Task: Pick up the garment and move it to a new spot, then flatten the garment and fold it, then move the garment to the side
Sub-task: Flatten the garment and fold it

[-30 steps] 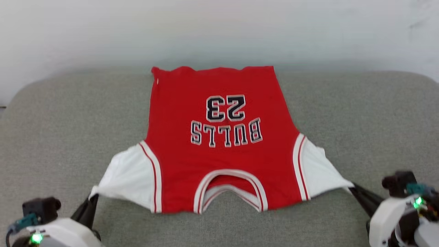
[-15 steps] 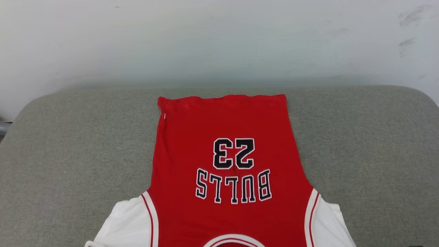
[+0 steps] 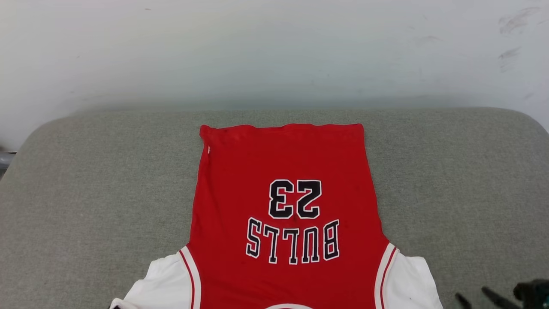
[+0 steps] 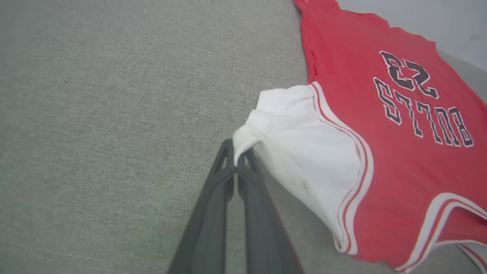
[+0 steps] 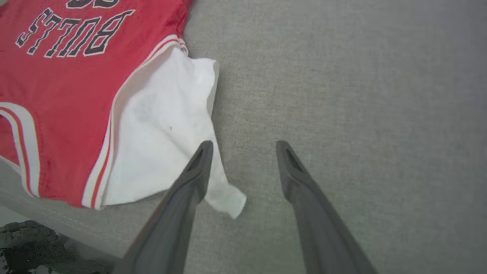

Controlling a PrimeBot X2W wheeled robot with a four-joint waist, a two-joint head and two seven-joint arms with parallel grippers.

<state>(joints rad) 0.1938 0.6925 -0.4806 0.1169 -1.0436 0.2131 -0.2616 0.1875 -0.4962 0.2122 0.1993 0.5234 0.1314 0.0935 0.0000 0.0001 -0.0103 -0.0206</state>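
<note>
The garment (image 3: 283, 163) lay spread on the grey surface (image 3: 85, 171), lettering up, hem far, collar near. The left claw (image 4: 236, 158) was clenched on the tip of the left sleeve (image 4: 300, 137), I think to draw it flat. The right claw (image 5: 244, 146) stood open beside the right sleeve (image 5: 163, 125), grasping nothing.

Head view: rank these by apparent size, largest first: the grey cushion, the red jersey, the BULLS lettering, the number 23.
1. grey cushion
2. red jersey
3. BULLS lettering
4. number 23
The bottom edge cuts off the jersey and the cushion, but the ranking still holds.
</note>
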